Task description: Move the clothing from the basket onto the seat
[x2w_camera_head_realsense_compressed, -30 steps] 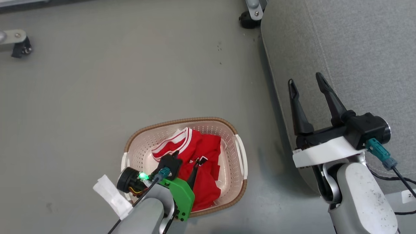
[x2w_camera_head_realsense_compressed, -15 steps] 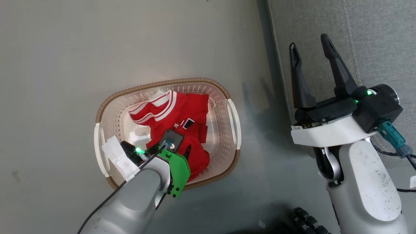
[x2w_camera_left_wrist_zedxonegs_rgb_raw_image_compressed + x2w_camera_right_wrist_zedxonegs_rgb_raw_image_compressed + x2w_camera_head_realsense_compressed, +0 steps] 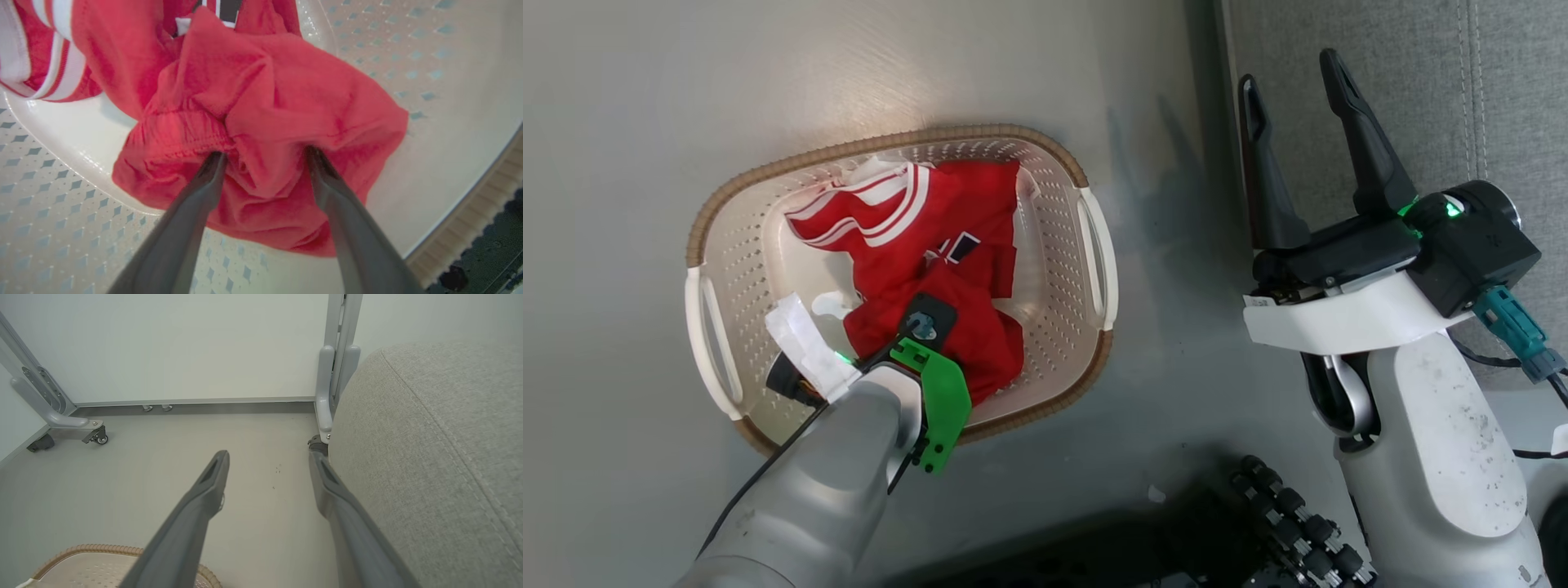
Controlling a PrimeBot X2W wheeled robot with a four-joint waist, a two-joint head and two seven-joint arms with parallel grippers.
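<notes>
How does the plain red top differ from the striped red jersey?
The striped red jersey carries white stripes and black-white lettering; the plain red top shows none. The open left hand straddles a bunched fold of the plain top; the jersey lies beyond, untouched. Both are red, inside the cream perforated plastic basket.

Grey floor (image 3: 81, 498), smooth, a few dark specks (image 3: 278, 470) mid-way. White wall (image 3: 184, 343) behind, grey skirting strip (image 3: 196, 402) at its foot. Metal frame leg (image 3: 53, 418) on a caster (image 3: 100, 439); upright post (image 3: 341, 330) joined to it
</notes>
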